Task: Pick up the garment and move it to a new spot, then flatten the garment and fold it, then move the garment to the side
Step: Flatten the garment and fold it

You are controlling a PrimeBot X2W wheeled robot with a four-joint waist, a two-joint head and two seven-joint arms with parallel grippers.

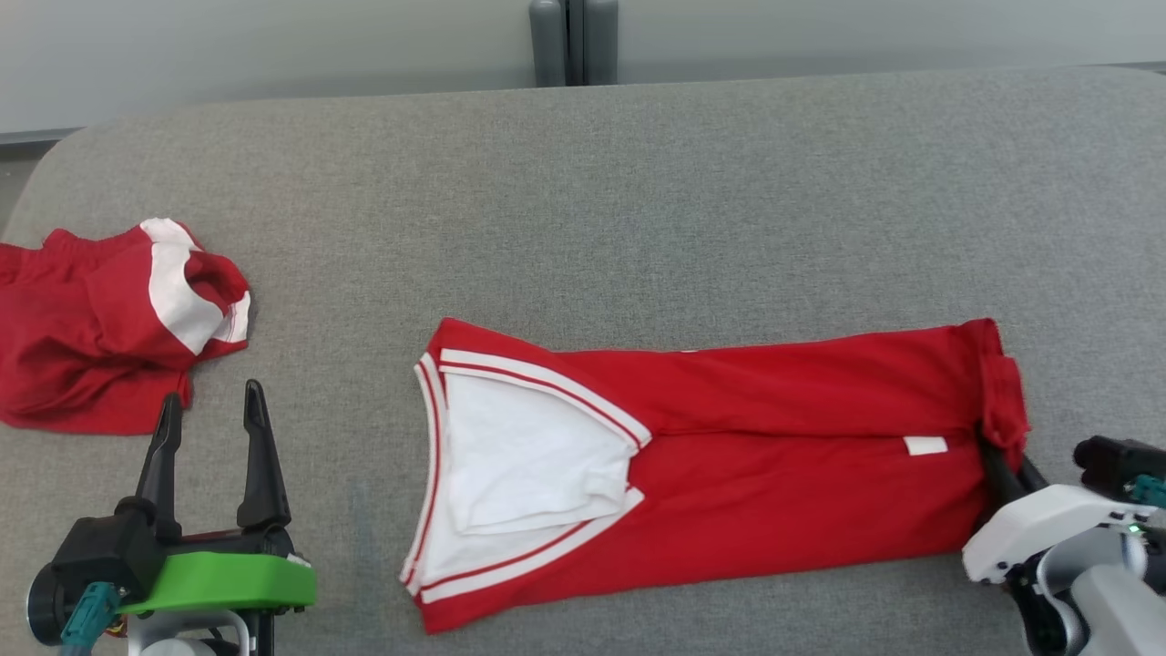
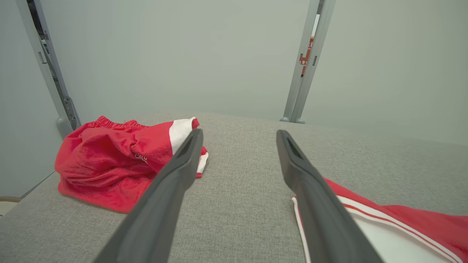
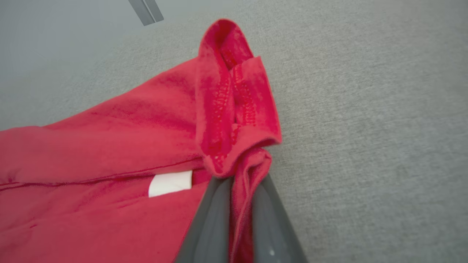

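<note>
Right gripper (image 1: 995, 453), lower right and nearest the head camera, is clenched on the bunched hem of the red V-neck jersey (image 1: 774, 456). Its own wrist view shows a strip of red cloth running up between its two closed fingers (image 3: 212, 226). Left gripper (image 1: 211, 394), lower left, is released: the fingers (image 2: 172, 190) stand spread wide above bare covering, holding nothing and touching neither garment. Beneath both lies one grey fabric-covered surface (image 1: 638, 200), backed by a pale wall (image 2: 226, 54). The jersey lies near the front edge of this surface, right of centre, folded lengthwise into a long band. Its white-trimmed neck opening points to the robot's left, showing white lining, and its hem end at the right is raised and rolled over where the grip takes it. A second garment, crumpled red-and-white shorts (image 1: 91, 337) with a gathered waistband, sits at the far left edge, well apart from the jersey and just beyond the left gripper. Grey upright posts (image 2: 303, 73) stand behind the surface: two in the left wrist view, one at each side. One white label (image 3: 170, 184) is sewn near the jersey's hem, just beside the gripped fold, and no print is legible on it. Small white lettering (image 2: 140, 157) on the shorts is too small to read. Count: two grippers, two garments, one label.
</note>
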